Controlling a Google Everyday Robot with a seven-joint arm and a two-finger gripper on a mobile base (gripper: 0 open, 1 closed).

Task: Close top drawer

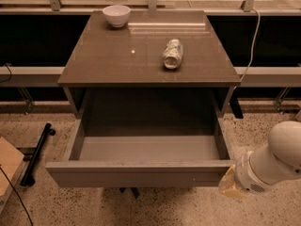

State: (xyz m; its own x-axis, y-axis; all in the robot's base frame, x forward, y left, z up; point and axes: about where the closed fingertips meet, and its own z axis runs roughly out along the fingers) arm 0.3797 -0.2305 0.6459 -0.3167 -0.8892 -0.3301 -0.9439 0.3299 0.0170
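Observation:
The top drawer of the grey-brown cabinet is pulled far out toward me. Its plain flat front faces the camera and its lighter grey floor is bare. My gripper sits at the right end of the drawer front, low in the picture, on the end of the white arm that comes in from the lower right. The arm's wrist hides most of the gripper, and only its pale tip shows beside the drawer's front right corner.
On the cabinet top a white bowl stands at the back left and a crushed can lies right of centre. A black bar and a board lie on the speckled floor at left. A cable hangs at right.

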